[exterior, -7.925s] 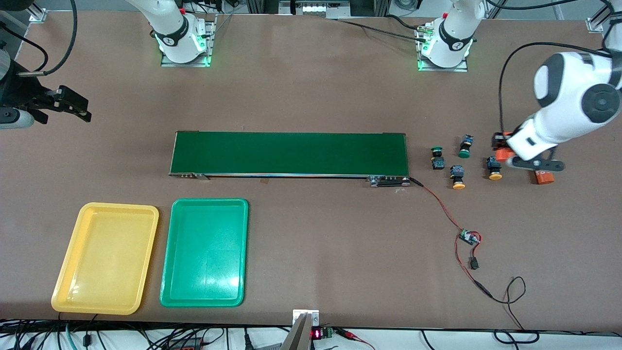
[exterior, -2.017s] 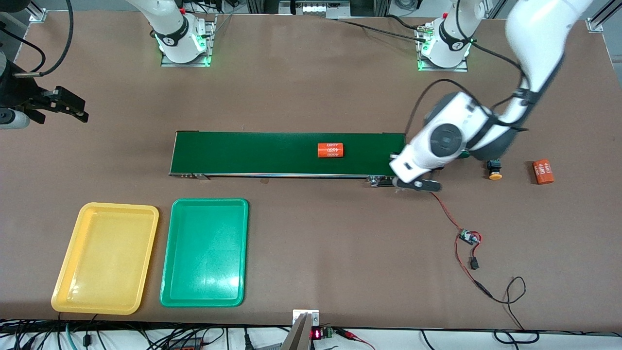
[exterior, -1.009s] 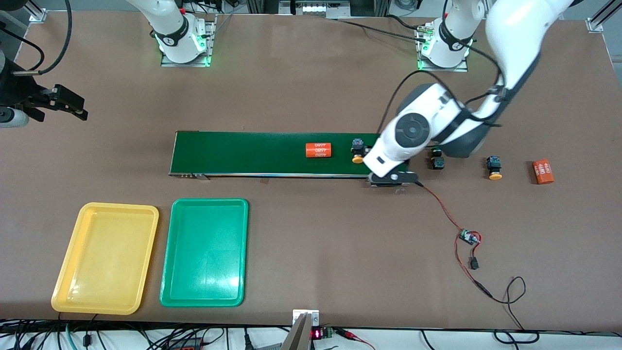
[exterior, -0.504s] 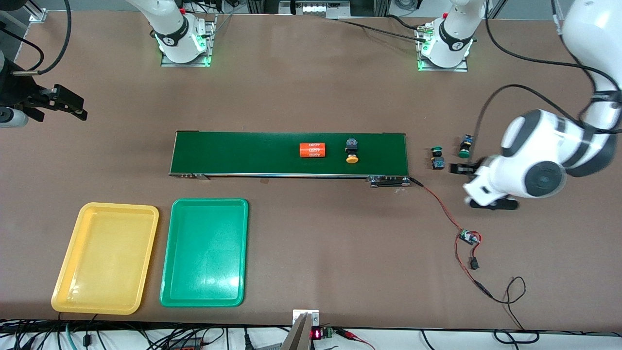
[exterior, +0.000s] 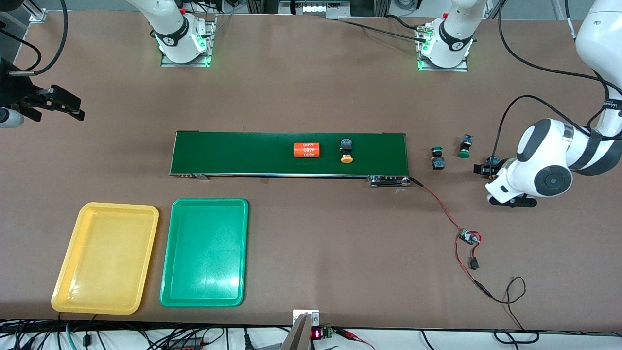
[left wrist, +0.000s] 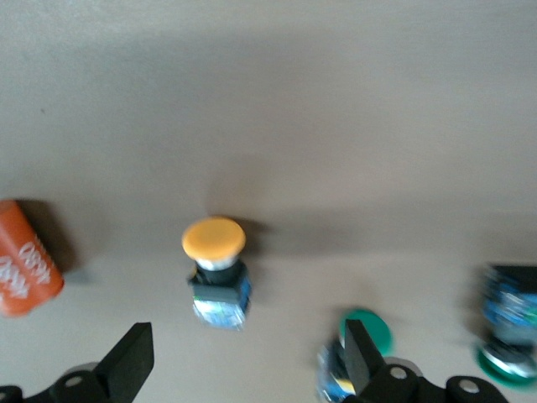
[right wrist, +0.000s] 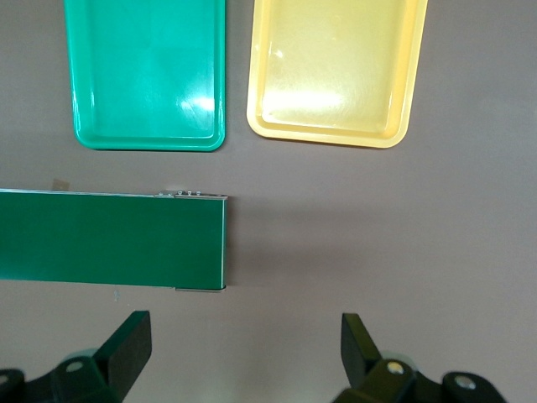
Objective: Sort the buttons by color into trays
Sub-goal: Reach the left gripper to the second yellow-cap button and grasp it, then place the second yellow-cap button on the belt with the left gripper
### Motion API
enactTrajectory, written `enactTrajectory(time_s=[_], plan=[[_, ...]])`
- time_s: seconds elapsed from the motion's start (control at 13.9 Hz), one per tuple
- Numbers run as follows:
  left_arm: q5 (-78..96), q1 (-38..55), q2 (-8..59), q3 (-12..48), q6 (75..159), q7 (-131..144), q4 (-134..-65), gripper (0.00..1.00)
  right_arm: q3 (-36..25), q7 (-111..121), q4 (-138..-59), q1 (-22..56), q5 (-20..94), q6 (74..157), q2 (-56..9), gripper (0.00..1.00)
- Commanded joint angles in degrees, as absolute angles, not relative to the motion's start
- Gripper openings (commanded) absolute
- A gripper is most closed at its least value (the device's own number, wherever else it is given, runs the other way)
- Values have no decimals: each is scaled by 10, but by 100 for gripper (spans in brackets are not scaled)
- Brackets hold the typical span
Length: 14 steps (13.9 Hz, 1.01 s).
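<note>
A yellow-capped button (exterior: 346,151) rides on the dark green belt (exterior: 252,153). Two green-capped buttons (exterior: 437,158) (exterior: 464,147) lie on the table off the belt's end toward the left arm. My left gripper (exterior: 486,168) hangs open over a second yellow-capped button (left wrist: 216,260), which lies just ahead of the open gripper (left wrist: 247,365) in the left wrist view. A green button (left wrist: 361,344) shows by one finger. The yellow tray (exterior: 104,257) and green tray (exterior: 204,253) lie side by side, nearer the front camera than the belt. My right gripper (exterior: 73,108) waits open at the right arm's end of the table.
An orange cylinder with white print (exterior: 307,149) lies on the belt beside the yellow button. Another orange cylinder (left wrist: 23,269) lies near the left gripper. A red wire with a small circuit board (exterior: 469,237) trails from the belt's end toward the front camera.
The left arm swung away from the belt's end and now hangs over the loose buttons. The belt carried the orange cylinder and yellow button toward the right arm's end.
</note>
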<state>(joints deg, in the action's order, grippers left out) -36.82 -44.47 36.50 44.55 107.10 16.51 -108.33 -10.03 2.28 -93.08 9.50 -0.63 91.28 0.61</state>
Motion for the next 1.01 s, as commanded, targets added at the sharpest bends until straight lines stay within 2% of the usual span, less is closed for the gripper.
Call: enactTrajectory(time_s=[0.0,0.14,0.29,0.43,0.58,0.72,0.94], plan=[[-415,-498,353,452,1160,162,-1153,100,-93,18,-928,92,-7,907,13,100],[-421,-516,356,452,1186,163,-1176,99,-93,19,-928,91,-10,906,12,100],[-422,-519,367,448,1208,168,-1190,90,-96,19,-928,89,-8,908,11,100],[-444,-519,370,444,1210,166,-1188,75,-95,19,-927,89,-8,909,11,100],[-446,-519,377,440,1210,164,-1187,53,-96,19,-926,89,-8,911,9,100],[-446,-519,377,440,1209,163,-1185,40,-95,19,-922,89,-8,910,7,100],[-446,-514,367,449,1193,164,-1180,38,-95,18,-920,89,-7,910,7,100]])
